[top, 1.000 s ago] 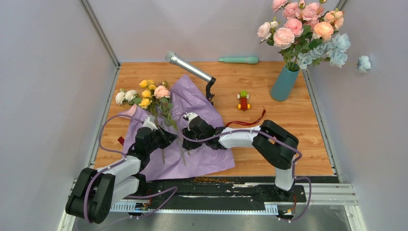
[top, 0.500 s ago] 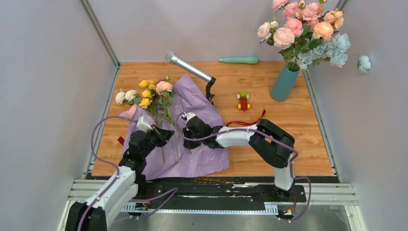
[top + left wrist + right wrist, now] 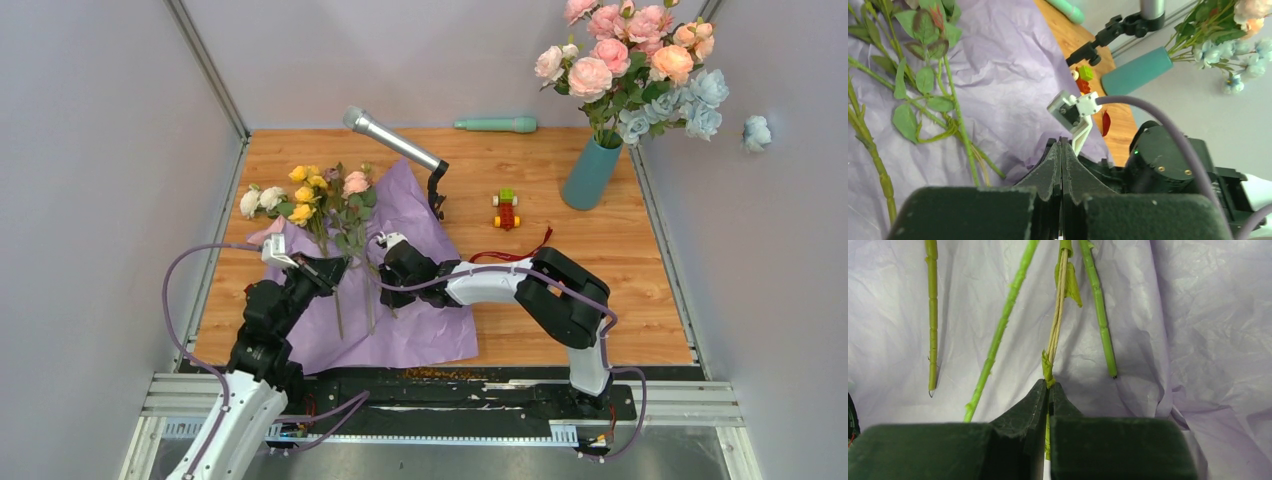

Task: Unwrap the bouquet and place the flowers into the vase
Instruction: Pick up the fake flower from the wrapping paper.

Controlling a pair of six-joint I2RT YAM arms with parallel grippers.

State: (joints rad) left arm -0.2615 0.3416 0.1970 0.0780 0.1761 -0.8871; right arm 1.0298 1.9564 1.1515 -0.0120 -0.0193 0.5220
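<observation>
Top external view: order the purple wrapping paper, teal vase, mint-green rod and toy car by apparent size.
1. purple wrapping paper, by far the largest.
2. teal vase, counting its body alone.
3. mint-green rod and toy car: too close to rank; the rod is longer, the car wider.

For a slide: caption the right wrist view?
Right gripper, jaws shut on a thin flower stem, over crumpled lilac wrapping paper.
</observation>
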